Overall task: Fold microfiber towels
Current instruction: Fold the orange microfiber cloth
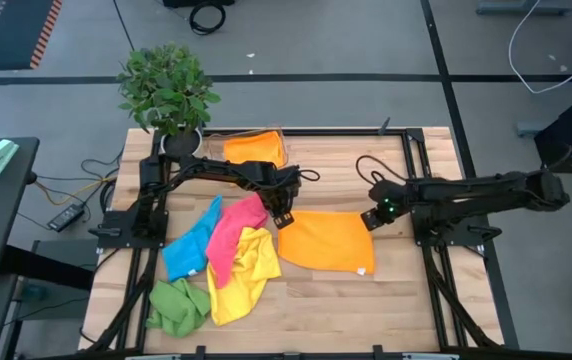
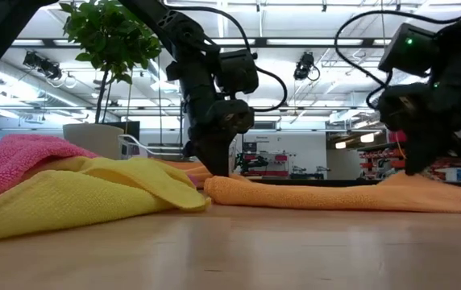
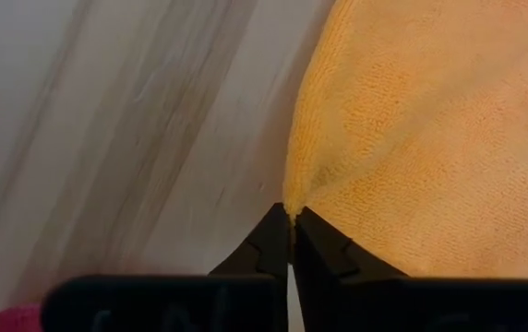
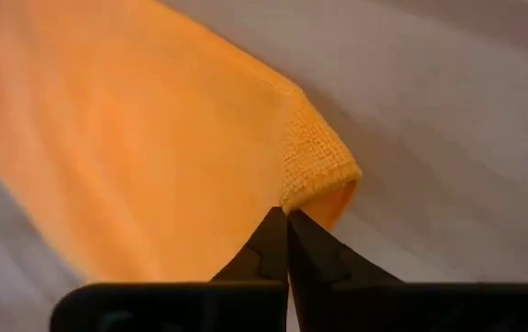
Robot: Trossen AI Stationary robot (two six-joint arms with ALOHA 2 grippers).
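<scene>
1. My left end effector [image 1: 284, 217] is down at the left far corner of the orange towel [image 1: 331, 240]. Its two fingers [image 3: 273, 244] are pinched together on the towel's edge.
2. My right end effector [image 1: 370, 218] is at the right far corner of the same towel. Its fingers [image 4: 269, 242] are squeezed together on that corner, and the corner curls up a little.
3. The orange towel lies spread out flat in the middle of the bench [image 1: 366, 310], between my two arms.
4. To the left of it sits a soft heap of other towels. The pink towel [image 1: 234, 230] lies on top, the blue towel [image 1: 186, 250] is beside it, the yellow towel [image 1: 241, 280] is nearer the front, and the green towel [image 1: 176, 305] is at the front left.
5. The yellow towel comes right up to the orange towel's left side.
6. Another orange cloth [image 1: 253, 148] lies at the back of the bench, next to a plant in a pot [image 1: 169, 90].
</scene>
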